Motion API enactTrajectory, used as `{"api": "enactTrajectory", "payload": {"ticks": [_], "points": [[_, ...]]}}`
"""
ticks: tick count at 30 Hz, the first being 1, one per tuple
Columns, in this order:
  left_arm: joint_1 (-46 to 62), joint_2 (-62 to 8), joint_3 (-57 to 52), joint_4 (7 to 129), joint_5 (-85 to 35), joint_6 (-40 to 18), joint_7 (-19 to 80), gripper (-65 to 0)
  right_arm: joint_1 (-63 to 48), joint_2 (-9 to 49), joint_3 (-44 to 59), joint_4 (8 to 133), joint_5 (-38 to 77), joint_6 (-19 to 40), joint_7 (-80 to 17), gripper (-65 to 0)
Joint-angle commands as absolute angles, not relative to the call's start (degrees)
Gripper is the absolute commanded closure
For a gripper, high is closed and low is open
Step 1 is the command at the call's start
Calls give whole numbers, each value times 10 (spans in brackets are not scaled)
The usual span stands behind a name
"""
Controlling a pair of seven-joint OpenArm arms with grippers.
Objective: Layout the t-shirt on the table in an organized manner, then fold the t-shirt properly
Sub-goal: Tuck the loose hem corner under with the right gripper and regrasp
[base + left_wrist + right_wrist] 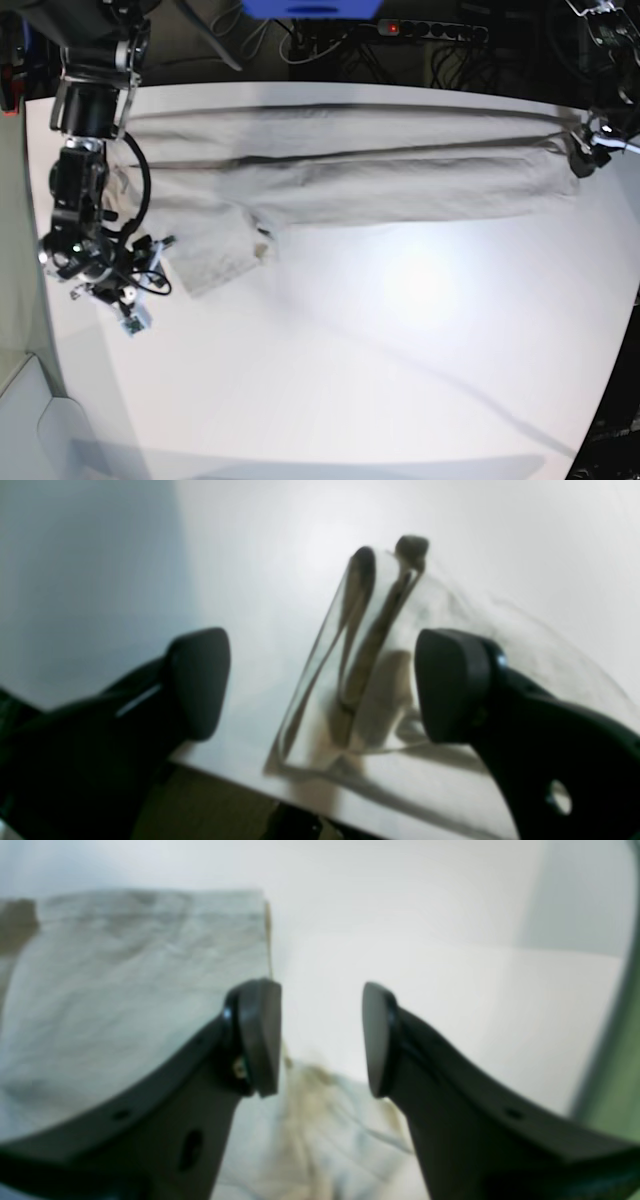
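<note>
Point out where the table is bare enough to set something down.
Bare: the wide stretch of table between the t-shirt and the near edge. Crowded: the far strip under the shirt, the right end effector at its sleeve, and the left end effector at its other end.

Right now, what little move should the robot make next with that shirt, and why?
Probably ease the open right gripper down onto the sleeve and pinch it: the t-shirt lies folded in a long band across the table, that sleeve sticking out.
</note>
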State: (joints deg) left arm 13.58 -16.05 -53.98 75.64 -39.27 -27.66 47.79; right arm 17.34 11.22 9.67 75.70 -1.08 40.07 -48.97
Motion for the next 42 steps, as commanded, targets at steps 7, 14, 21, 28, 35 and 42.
{"api": "enactTrajectory", "payload": {"ticks": [7,14,21,28,35,42], "points": [[139,-173,-545,767,-405,-281,469,-567,233,95,62,649,0,400,-434,-267],[146,-173,-545,767,-407,-281,469,-567,268,98,62,570,0,400,-393,-267],[146,-173,-545,767,-407,-281,469,-567,269,108,62,522,0,400,-372,-253],[142,-169,-543,767,-407,-281,469,-567,265,109,61,518,0,400,-379,0],[142,-169,-542,767,-407,-281,469,-566,247,118,65,588,0,400,-416,0],[142,-169,-541,767,-407,-281,469,-566,163,117,65,813,2,400,-480,0]]}}
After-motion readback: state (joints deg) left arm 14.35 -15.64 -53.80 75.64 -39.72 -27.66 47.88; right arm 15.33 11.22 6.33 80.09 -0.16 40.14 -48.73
